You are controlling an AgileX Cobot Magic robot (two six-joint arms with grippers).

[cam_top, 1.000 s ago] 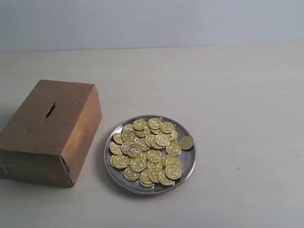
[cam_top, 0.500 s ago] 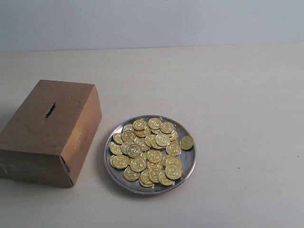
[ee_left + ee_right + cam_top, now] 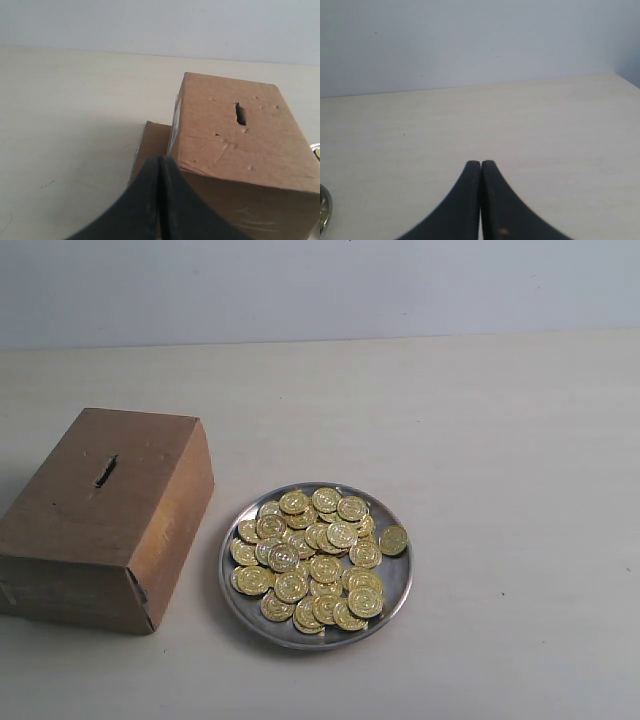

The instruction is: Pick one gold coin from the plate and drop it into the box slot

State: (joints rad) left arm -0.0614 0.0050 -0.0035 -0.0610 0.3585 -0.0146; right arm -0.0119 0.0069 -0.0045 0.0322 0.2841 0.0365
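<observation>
A round silver-grey plate [image 3: 392, 585] holds a heap of gold coins [image 3: 312, 558] near the table's front centre. Left of it stands the brown box [image 3: 105, 515], its top face cut by a short dark slot [image 3: 105, 471]. Neither arm shows in the exterior view. In the left wrist view my left gripper [image 3: 160, 161] is shut and empty, just short of the box [image 3: 235, 145], whose slot [image 3: 240, 114] lies beyond. My right gripper [image 3: 480, 164] is shut with nothing in it, over bare table; the plate's rim [image 3: 324, 210] peeks in at that view's edge.
The pale wooden table [image 3: 500, 420] runs back to a plain grey-white wall [image 3: 320, 285]. A flat brown flap or card [image 3: 150, 145] lies beside the box's base in the left wrist view.
</observation>
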